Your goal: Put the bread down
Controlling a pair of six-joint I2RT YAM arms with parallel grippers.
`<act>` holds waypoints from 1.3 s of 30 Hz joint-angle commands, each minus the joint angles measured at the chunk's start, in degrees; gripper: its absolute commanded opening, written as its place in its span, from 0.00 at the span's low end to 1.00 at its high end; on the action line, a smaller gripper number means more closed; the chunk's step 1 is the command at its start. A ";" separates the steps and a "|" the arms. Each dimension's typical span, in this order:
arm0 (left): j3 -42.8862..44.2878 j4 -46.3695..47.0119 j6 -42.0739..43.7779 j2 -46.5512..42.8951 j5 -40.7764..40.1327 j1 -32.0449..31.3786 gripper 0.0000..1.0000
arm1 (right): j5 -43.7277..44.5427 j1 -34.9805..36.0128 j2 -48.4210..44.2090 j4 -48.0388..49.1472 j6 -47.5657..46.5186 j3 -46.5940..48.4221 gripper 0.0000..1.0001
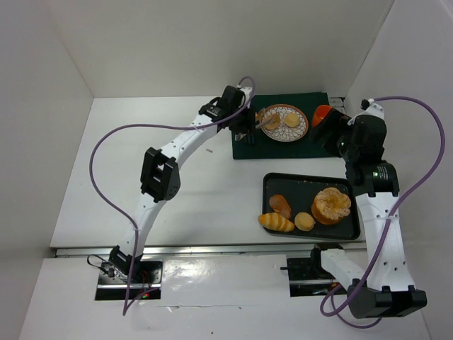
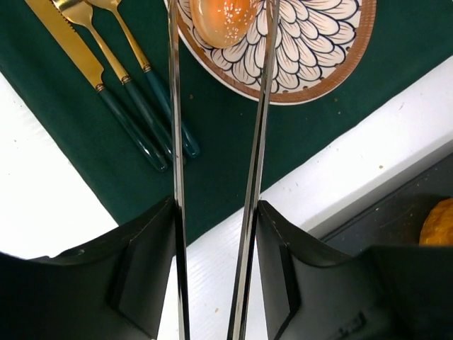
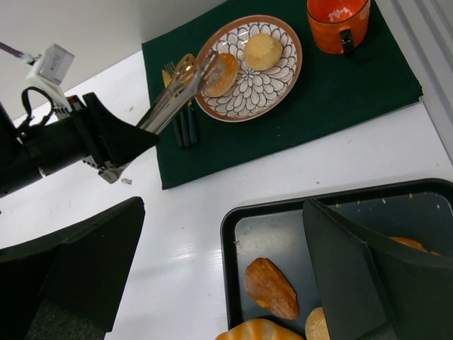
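My left gripper point(image 2: 216, 212) is shut on long metal tongs point(image 2: 175, 106). The tong tips straddle a glazed round bun point(image 2: 223, 18) on the left part of a flower-patterned plate point(image 2: 318, 49). In the top view the left gripper point(image 1: 244, 120) is just left of the plate point(image 1: 301, 131). In the right wrist view the tongs point(image 3: 177, 92) reach the bun point(image 3: 221, 71), and a second pale bun point(image 3: 262, 51) lies beside it. My right gripper point(image 3: 223, 241) is open and empty beside the orange mug.
The plate sits on a dark green mat point(image 1: 244, 149) with gold-and-teal cutlery point(image 2: 120, 85) and an orange mug point(image 1: 323, 115). The tray point(image 1: 297, 185) holds a large fluted bun point(image 1: 331, 205), a long roll point(image 1: 276, 222), a small round bun point(image 1: 304, 222) and a brown piece point(image 1: 280, 205).
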 commanded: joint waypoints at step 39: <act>-50.54 -18.56 27.42 -49.26 3.66 -25.02 0.67 | -1.25 0.43 -1.39 -1.78 1.13 0.49 1.00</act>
